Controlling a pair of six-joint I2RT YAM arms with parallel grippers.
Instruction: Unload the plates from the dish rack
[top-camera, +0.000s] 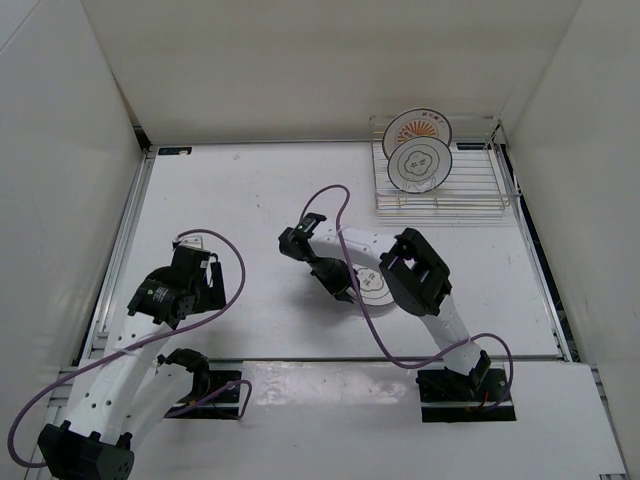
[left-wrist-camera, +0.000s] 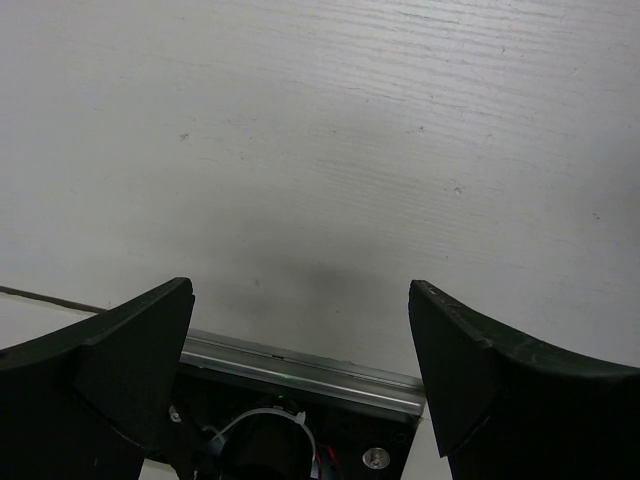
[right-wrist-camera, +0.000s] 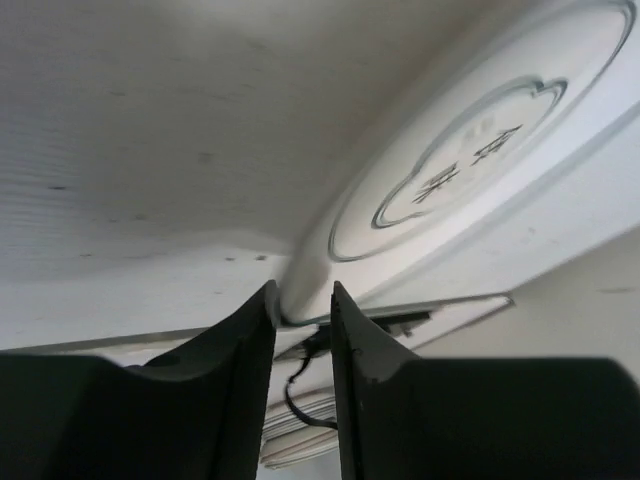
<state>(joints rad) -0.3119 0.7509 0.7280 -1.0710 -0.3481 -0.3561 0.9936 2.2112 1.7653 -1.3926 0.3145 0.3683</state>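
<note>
The dish rack (top-camera: 478, 196) stands at the table's far right. Two plates stand upright in it: the orange sunburst plate (top-camera: 418, 125) behind and a white flower-outline plate (top-camera: 420, 165) in front. My right gripper (top-camera: 345, 290) is opening at the rim of a second white flower-outline plate (top-camera: 376, 286), low over the middle of the table. In the right wrist view the plate (right-wrist-camera: 470, 150) has its rim loose between my gripper's (right-wrist-camera: 302, 297) parting fingers. I cannot tell whether it touches the table. My left gripper (top-camera: 205, 278) is open and empty over the left of the table, as the left wrist view (left-wrist-camera: 300, 290) shows.
White walls enclose the table on the left, back and right. A metal rail (top-camera: 128, 225) runs along the left edge. A purple cable (top-camera: 330, 195) loops above the right arm. The arm bases (top-camera: 465, 390) sit at the near edge.
</note>
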